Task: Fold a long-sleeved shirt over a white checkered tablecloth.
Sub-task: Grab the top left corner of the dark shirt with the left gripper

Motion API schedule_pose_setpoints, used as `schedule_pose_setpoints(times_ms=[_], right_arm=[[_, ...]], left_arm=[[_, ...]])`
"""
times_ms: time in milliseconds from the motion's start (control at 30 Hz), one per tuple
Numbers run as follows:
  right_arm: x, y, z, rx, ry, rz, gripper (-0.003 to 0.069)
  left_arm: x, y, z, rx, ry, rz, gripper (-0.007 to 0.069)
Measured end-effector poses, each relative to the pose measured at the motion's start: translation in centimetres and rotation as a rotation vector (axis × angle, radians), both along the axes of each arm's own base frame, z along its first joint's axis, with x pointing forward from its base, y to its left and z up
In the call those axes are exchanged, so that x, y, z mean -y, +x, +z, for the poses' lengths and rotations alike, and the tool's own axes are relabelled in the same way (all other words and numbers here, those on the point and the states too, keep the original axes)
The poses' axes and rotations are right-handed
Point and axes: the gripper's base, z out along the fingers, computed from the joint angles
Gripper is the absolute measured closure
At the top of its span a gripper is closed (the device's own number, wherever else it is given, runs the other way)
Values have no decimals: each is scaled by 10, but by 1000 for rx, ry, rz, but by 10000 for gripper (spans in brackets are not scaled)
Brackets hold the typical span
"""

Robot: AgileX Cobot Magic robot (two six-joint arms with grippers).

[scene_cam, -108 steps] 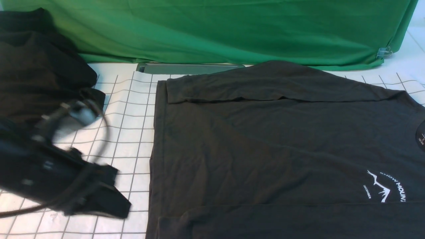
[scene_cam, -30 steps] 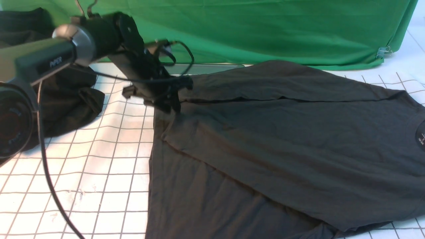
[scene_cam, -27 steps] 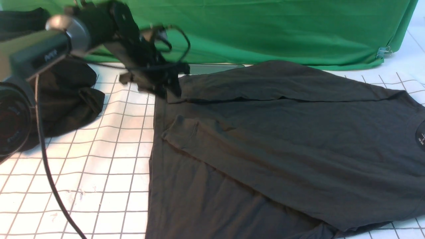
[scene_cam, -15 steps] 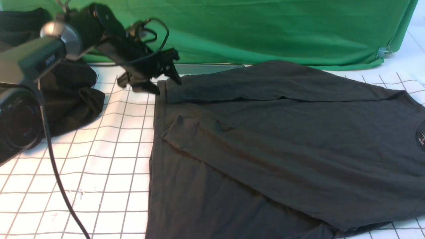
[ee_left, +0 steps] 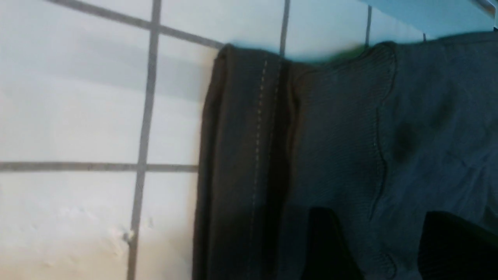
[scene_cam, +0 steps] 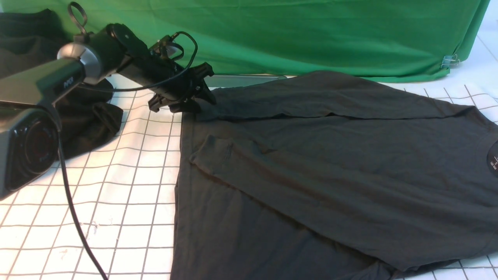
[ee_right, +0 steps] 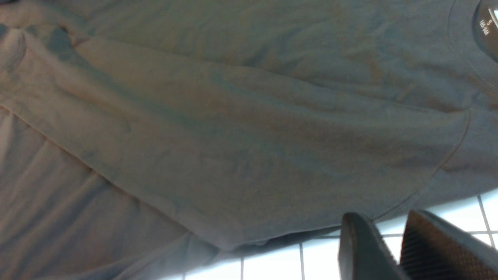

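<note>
On the tablecloth (scene_cam: 128, 163): the shirt (scene_cam: 330, 163) lies spread over the middle and right, with its hem toward the bare squares on the left
Near sleeve (scene_cam: 311, 194): now folded slantwise across the chest, its cuff (scene_cam: 212, 147) resting on the body near the hem; a few seconds ago it ran along the near edge and a white logo showed, which it now covers
Left fingers (ee_left: 327, 249): a second ago they were down at that cuff; since then they have let go, risen and moved to the far sleeve (scene_cam: 311, 103), where they stand apart over its ribbed end with nothing visibly pinched
Right fingers (ee_right: 362, 252): narrowly apart and empty, over bare tablecloth just beside the shirt's near edge
Meaning for the task: the first sleeve fold looks done, the far sleeve seems next, and the body folds are not yet begun
Shirt's look: dark charcoal, soft and faintly creased, with a round black neck label (scene_cam: 493, 155) at the right edge; the far sleeve lies straight along the far side
Around it: black heap (scene_cam: 50, 81) at left, green cloth (scene_cam: 291, 35) behind
</note>
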Motion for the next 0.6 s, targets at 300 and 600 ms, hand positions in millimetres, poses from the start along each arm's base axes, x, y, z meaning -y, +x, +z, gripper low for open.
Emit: schedule_pose_setpoints(times_ms=[300,600], right_arm=[[0,0,1,8,0,-2,502],[0,1,1,11,0,-2,499]], left_arm=[[-7,1,-4,5,92,17,303],[-4,5,-11,32,66,3,303]])
